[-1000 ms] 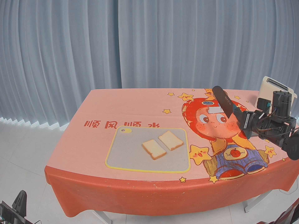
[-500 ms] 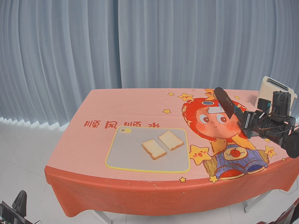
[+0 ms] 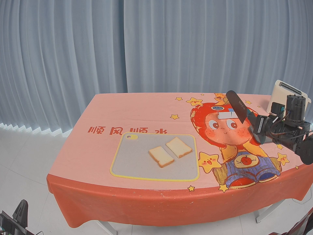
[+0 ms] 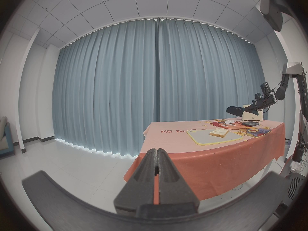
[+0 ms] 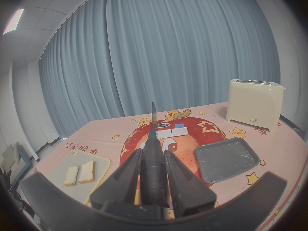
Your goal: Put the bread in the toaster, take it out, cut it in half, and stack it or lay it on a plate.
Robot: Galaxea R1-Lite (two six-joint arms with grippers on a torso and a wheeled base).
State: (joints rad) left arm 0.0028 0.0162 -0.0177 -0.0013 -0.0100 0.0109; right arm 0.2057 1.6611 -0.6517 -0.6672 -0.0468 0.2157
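knife [image 3: 237,106] drifted rightward, perhaps, over tablecloth [image 3: 137,111] by curtains [image 3: 130,33].

We see a table [image 3: 130,111] draped in a salmon cloth printed with a cartoon child and stars. A grey cutting board [image 3: 137,160] with a yellow rim lies flat near its front edge. To the board's right and farther back lie two white blocks [image 3: 227,115] side by side, with a small blue block [image 5: 179,125] just behind them. Well apart from the board, further right, sits a grey tray [image 5: 226,159]. Farthest from the board, at the back right corner, a cream toaster [image 3: 283,93] stands upright
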